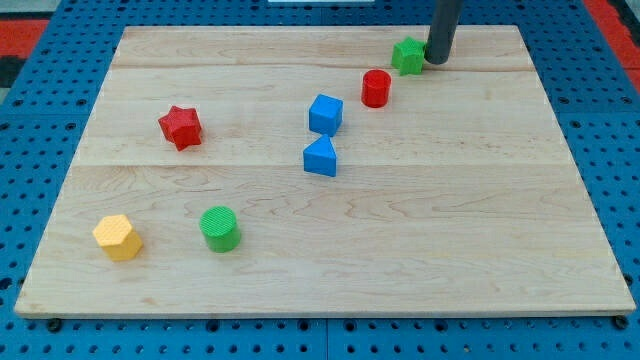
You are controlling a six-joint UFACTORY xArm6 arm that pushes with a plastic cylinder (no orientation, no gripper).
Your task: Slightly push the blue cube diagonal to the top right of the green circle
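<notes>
Wooden board (560, 250) on blue pegboard. Blue cube (325, 114) upper centre, well up-right of green circle (219, 228). My tip (438, 61), a bare rod with no jaws, is parked by green star (408, 55), far from the cube.

My tip (438, 60) is sitting at the lower end of a straight dark rod that is coming down from the view's top edge, standing nearly upright with a faint lean, and is resting near the view's top right, with the arm above it out of sight.
</notes>
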